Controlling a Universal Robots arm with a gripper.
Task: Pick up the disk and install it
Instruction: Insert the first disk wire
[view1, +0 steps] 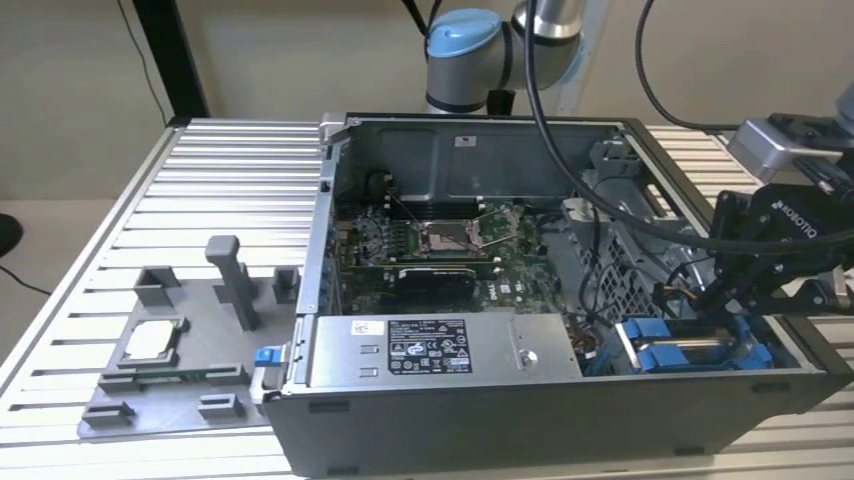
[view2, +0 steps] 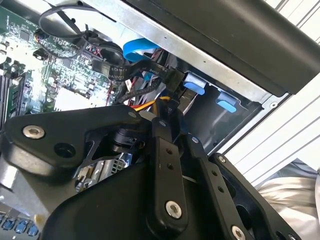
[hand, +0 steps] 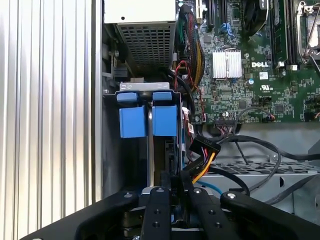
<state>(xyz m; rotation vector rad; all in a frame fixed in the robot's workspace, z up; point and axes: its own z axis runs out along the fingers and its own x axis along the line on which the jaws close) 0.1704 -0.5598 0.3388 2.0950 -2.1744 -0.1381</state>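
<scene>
On the exterior view's left, a grey fixture tray (view1: 160, 400) sits apart from the work; the open computer case (view1: 534, 420) takes the middle; at its right-hand corner the disk (view1: 694, 352) sits in the drive bay, blue bracket showing. The gripper (view1: 747, 300) hangs just above it; it is closed. The cable bundle (hand: 202, 150) lies just beside the bay; it could snag.

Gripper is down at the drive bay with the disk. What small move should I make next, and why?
Probably a short, slow push further into the bay. The gripper sits right over the disk, whose blue bracket is already between the bay walls. I cannot tell if it is fully seated. Keep clear of the cable bundle alongside.
</scene>
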